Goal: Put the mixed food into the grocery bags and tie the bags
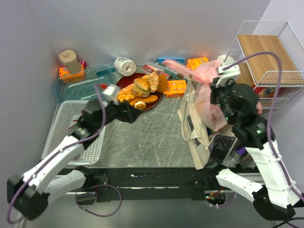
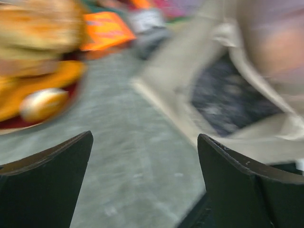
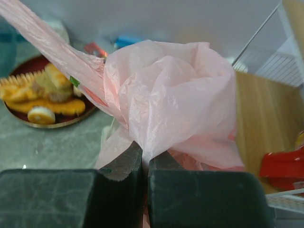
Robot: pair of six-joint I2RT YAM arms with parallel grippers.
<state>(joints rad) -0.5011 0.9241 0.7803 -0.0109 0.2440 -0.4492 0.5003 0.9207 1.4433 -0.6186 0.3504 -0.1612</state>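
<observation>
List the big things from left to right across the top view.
white basket → plate of breads → beige tote → wire rack

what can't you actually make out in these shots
1. Contents of the pink bag: right wrist view, its own crumpled plastic hides them.
2. Inside of the canvas tote: top view, the pink bag and right arm cover its mouth.
3. The plate of breads and the tote's dark print: left wrist view, motion blur.
</observation>
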